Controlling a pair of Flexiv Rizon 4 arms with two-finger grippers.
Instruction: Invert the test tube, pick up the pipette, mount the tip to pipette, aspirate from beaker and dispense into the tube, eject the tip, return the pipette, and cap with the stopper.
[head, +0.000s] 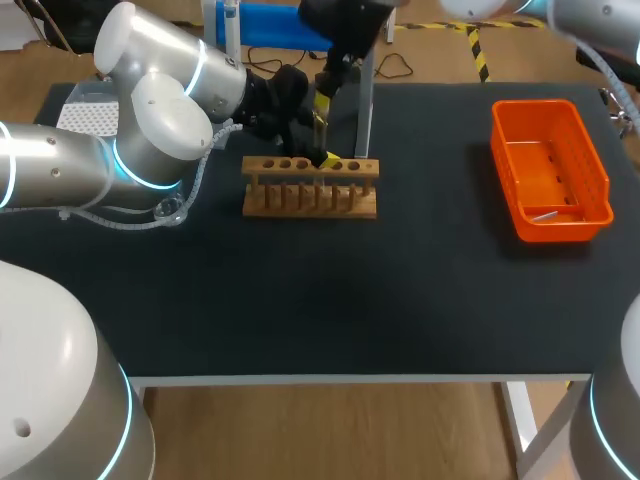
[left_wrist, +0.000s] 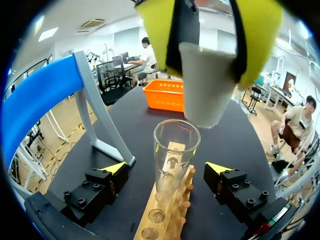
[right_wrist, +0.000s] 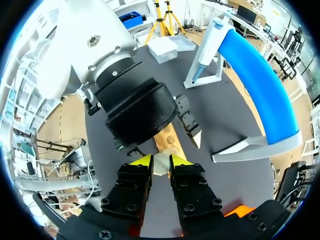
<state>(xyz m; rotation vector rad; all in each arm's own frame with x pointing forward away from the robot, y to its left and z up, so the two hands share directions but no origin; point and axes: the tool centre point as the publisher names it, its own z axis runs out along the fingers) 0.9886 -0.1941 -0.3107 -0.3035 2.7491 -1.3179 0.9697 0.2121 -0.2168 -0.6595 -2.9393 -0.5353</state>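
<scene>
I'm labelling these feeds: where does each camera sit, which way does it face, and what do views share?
Head view: above and behind the robot, looking down on the table; left arm and right arm show.
Left wrist view: on the left wrist, looking along the open left gripper at the test tube in the rack, stopper above.
Right wrist view: on the right wrist, looking down past the right gripper, shut on the stopper, onto the left arm's wrist.
Shared: rack and stopper, in both wrist views.

The table (head: 350, 300) holds one wooden test tube rack (head: 310, 190), one test tube (left_wrist: 172, 155), one white stopper (left_wrist: 205, 85), one pipette (right_wrist: 209, 40), one blue pipette stand (right_wrist: 255, 75), one orange basket (head: 545, 105), one tip box (head: 88, 117) and one beaker (head: 168, 211).
</scene>
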